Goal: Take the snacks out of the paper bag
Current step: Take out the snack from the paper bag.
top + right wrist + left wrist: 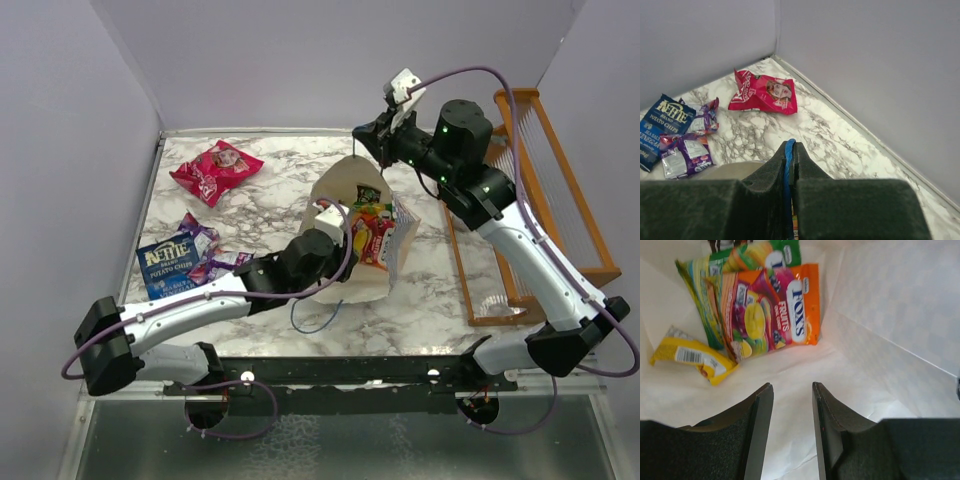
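The paper bag (345,190) sits mid-worktop, its blue cord handle (788,170) pinched between the closed fingers of the right gripper (791,147). Inside, the left gripper (791,388) hangs empty with jaws apart, short of an orange packet (775,310) reading "FOX'S FRUITS", a green packet (770,255) and a yellow packet (690,355) — light, crinkly, likely slippery. A crimped edge seems the best hold. By the left edge lies the blue "KETTLE POTATO CHIPS" bag (172,265).

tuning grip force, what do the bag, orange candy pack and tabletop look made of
The bag: matte cream paper, creased. The orange candy pack: glossy crinkled film, probably plastic. The tabletop: grey-veined marble look; stone or laminate, can't tell.
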Available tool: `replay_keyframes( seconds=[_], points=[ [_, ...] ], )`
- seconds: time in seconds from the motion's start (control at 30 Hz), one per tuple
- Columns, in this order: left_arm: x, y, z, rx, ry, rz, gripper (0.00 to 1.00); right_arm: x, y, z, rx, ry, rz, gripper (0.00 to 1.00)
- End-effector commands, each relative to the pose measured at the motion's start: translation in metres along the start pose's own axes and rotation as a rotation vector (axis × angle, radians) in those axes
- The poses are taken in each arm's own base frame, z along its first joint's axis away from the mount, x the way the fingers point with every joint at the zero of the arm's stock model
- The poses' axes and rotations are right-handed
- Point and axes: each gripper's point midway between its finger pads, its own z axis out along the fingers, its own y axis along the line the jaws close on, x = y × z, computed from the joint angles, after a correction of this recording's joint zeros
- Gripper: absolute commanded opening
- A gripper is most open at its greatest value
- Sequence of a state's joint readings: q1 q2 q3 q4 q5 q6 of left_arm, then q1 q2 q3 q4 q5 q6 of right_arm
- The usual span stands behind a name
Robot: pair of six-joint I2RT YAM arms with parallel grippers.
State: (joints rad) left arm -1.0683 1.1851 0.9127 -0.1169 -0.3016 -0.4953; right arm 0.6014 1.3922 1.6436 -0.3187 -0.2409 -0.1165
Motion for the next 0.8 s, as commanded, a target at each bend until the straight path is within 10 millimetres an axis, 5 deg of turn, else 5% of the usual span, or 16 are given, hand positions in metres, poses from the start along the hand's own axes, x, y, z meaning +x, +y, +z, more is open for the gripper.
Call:
replay_keyframes(
  seconds=[0.0, 0.23, 0.37, 0.77],
  points=[
    [0.025, 0.008, 0.018, -0.045, 0.067, 0.018, 0.4, -0.043, 0.001, -0.015, 0.076, -0.126, -0.033, 0.02],
    [0.044, 0.028, 0.026, -0.099, 0.076, -0.037, 0.38, -0.026, 0.033, -0.015, -0.045, -0.111, 0.065, 0.02],
    [0.034, 0.034, 0.024, -0.08, 0.0, -0.11, 0.38, -0.025, 0.052, -0.021, -0.132, -0.131, 0.129, 0.02],
    [-0.004, 0.038, 0.059, -0.193, -0.082, -0.025, 0.38, -0.037, 0.051, -0.022, -0.127, -0.155, 0.151, 0.02]
  ],
)
